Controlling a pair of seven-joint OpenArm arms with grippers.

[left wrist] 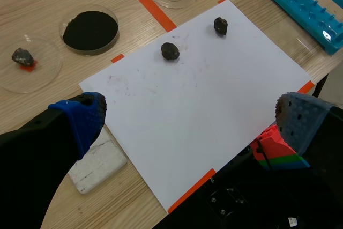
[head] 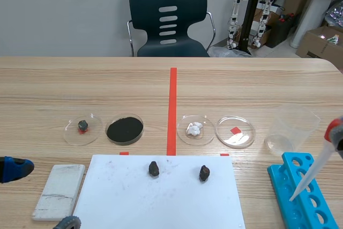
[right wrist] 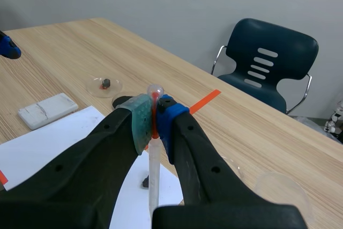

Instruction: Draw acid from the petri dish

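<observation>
Pinching a pipette (head: 313, 170) by its red bulb, the right gripper (right wrist: 155, 119) holds the tip at the blue tube rack (head: 277, 175).
Likely target, the clear petri dish (head: 235, 131), sits beside the beaker (head: 292, 130), which a low swing could clip; the left gripper (left wrist: 190, 113) is spread, empty.

Scene view faces the chair (head: 144, 9); left wrist view looks down, right one across the table; all share the sheet (head: 177, 202).
</observation>
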